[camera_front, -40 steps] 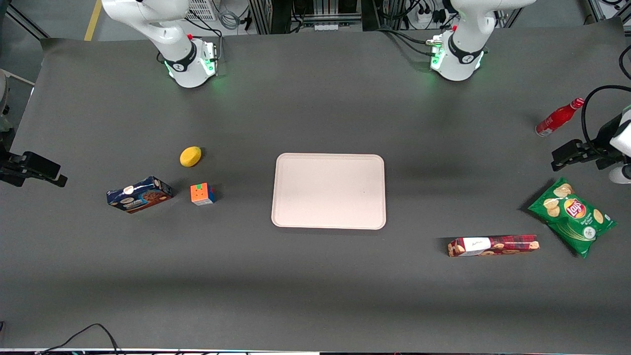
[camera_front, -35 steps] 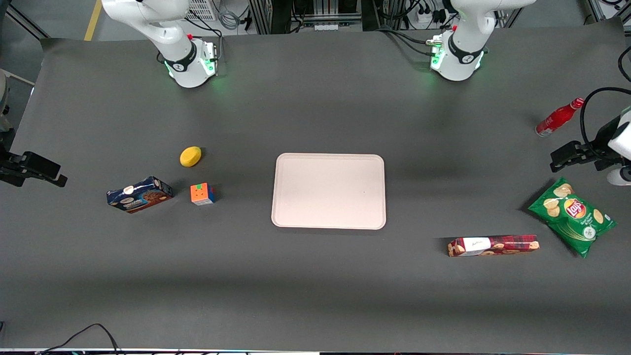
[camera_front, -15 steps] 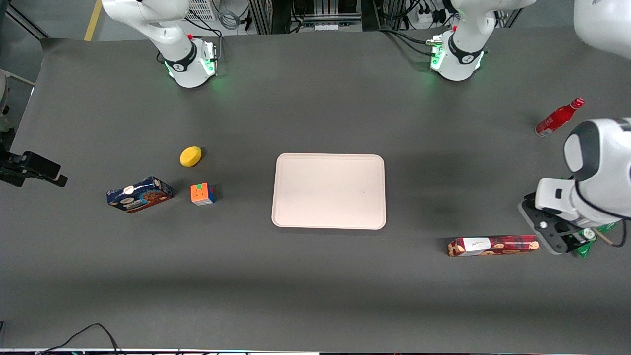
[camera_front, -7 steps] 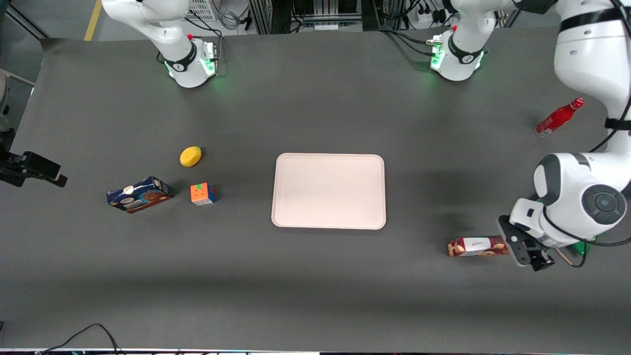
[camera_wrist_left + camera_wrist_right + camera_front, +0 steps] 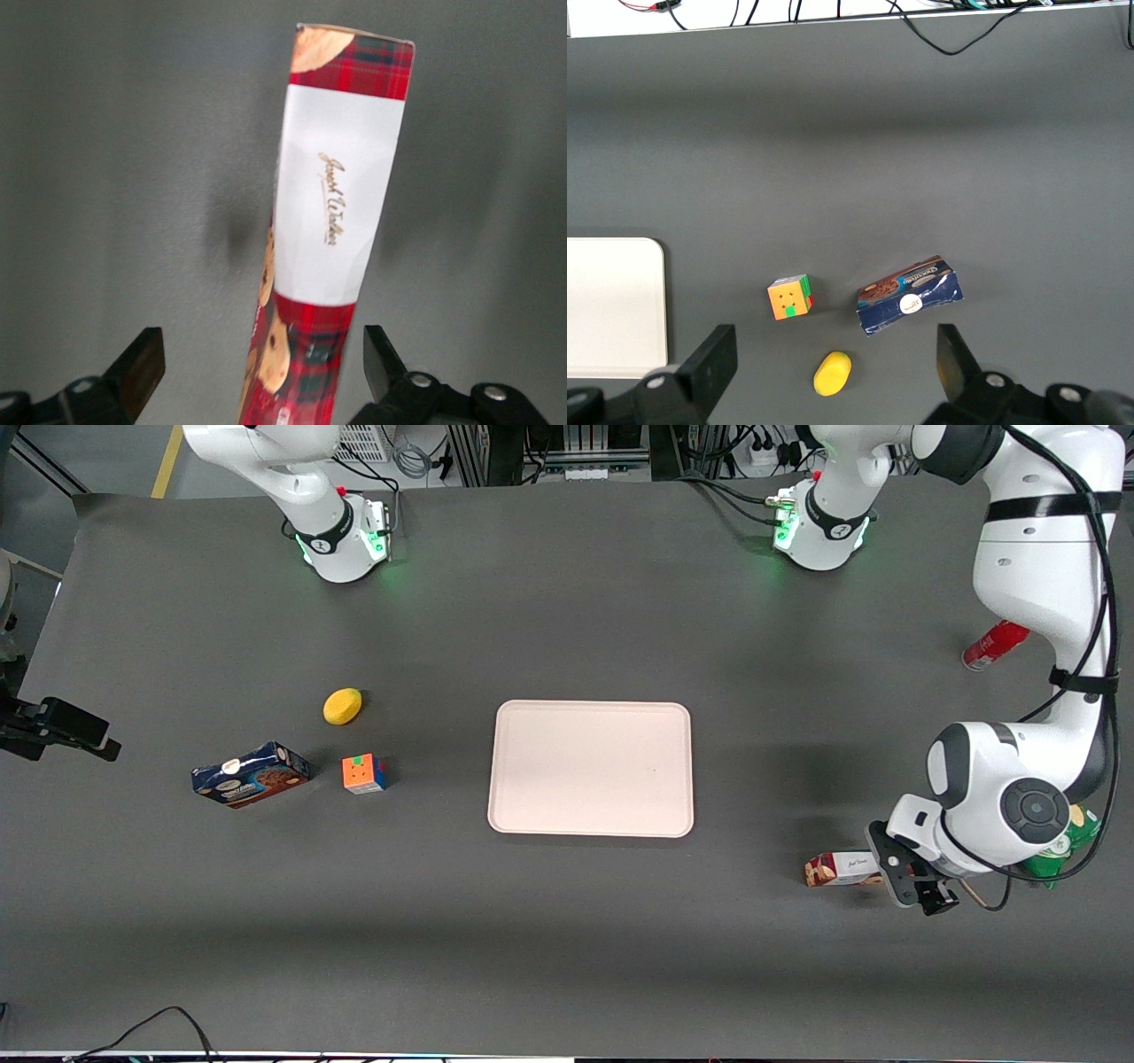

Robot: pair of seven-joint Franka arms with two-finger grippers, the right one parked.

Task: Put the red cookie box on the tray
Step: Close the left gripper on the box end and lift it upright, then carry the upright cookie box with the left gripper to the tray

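Note:
The red cookie box (image 5: 842, 869) lies flat on the table toward the working arm's end, nearer the front camera than the tray (image 5: 591, 769); only its white-label end shows past the arm. In the left wrist view the box (image 5: 332, 221) runs lengthwise between the fingers. My left gripper (image 5: 912, 877) hovers over the box's middle, open, with one finger (image 5: 137, 372) on each long side and not touching the box. The tray is bare at the table's middle and shows partly in the right wrist view (image 5: 611, 305).
A green chip bag (image 5: 1067, 841) and a red bottle (image 5: 992, 646) lie partly hidden by the working arm. Toward the parked arm's end lie a blue cookie box (image 5: 251, 774), a colour cube (image 5: 364, 773) and a lemon (image 5: 342, 706).
The left arm has swung in from the table's edge, past the chip bag, and come over the red cookie box. The box and tray have not moved.

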